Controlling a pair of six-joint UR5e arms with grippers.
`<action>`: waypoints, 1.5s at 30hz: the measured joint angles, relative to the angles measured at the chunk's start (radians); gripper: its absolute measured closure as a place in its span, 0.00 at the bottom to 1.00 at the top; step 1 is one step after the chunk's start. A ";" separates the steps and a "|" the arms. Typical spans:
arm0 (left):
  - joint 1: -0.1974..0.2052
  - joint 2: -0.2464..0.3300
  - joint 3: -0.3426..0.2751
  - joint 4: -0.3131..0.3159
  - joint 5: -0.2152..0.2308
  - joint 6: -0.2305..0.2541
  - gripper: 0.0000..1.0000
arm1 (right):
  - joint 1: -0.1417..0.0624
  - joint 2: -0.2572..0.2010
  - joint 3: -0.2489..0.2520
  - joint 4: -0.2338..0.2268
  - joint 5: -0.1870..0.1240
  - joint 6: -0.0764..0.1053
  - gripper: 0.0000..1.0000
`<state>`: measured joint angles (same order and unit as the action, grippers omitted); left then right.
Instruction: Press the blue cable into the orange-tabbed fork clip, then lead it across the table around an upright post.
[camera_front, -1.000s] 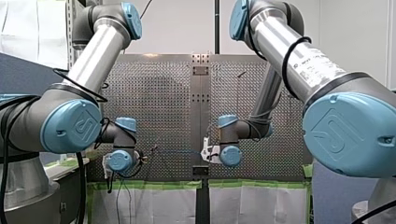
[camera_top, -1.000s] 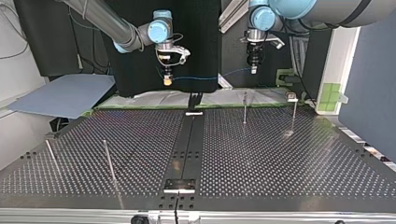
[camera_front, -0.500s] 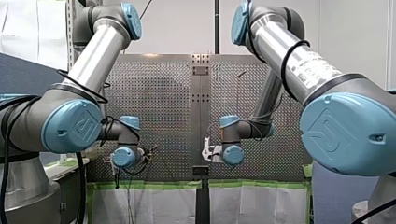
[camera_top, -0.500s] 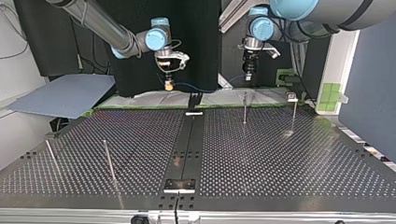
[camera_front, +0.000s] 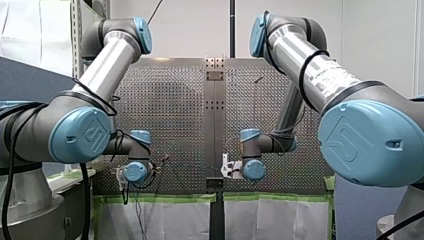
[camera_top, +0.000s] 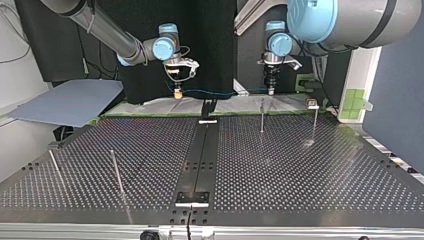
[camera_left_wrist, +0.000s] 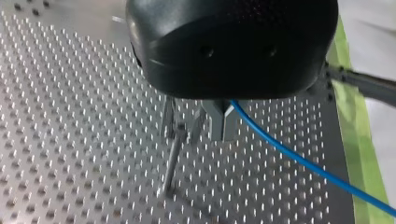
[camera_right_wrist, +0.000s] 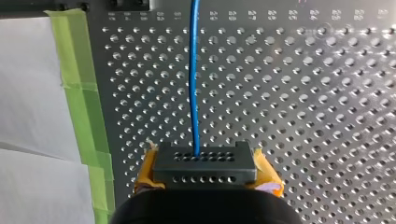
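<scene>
Cable (camera_top: 225, 92) runs in a nearly level line between my two sets of fingers, in the air over the far edge of the counter (camera_top: 310, 170) in the top view; my right fingers (camera_top: 177, 93), yellow-padded, are clenched on it at that view's left; my left fingers (camera_top: 270, 90) grip it at the right.

In the right wrist view the cable (camera_right_wrist: 194, 93) leaves my right fingers (camera_right_wrist: 205, 168) from between the pads and leads straight ahead over the perforated counter, alongside the green tape (camera_right_wrist: 77, 93) that marks the edge; a white sheet (camera_right_wrist: 28, 93) lies beyond the tape.

In the left wrist view my left fingers (camera_left_wrist: 219, 123), bare metal, are closed on the cable (camera_left_wrist: 299, 161), which slants away toward the taped edge; a post (camera_left_wrist: 172, 158) stands upright just beside the fingers, on the side away from the cable and apart from it.

In the top view that post (camera_top: 261, 116) and a second post (camera_top: 315, 120) stand close to the far edge at the right; two more posts (camera_top: 116, 172) stand well apart from them at the near left; a dark rail (camera_top: 200, 155) runs down the middle; between these lies broad open counter toward the near edge.
</scene>
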<state>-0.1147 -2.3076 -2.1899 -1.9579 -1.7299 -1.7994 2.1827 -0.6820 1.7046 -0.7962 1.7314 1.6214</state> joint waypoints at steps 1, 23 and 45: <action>0.010 -0.004 0.001 0.008 0.001 -0.003 0.99 | 0.000 0.005 -0.004 0.002 -0.002 -0.004 1.00; 0.070 -0.010 0.035 0.012 0.119 0.012 0.96 | -0.010 0.038 -0.071 0.037 -0.007 -0.043 1.00; 0.071 -0.042 0.091 -0.019 0.125 -0.048 0.96 | -0.010 0.071 -0.096 0.044 -0.007 -0.043 1.00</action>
<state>-0.0438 -2.3494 -2.0993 -1.9773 -1.6053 -1.8469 2.1725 -0.6105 1.6089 -0.7519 1.7244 1.5788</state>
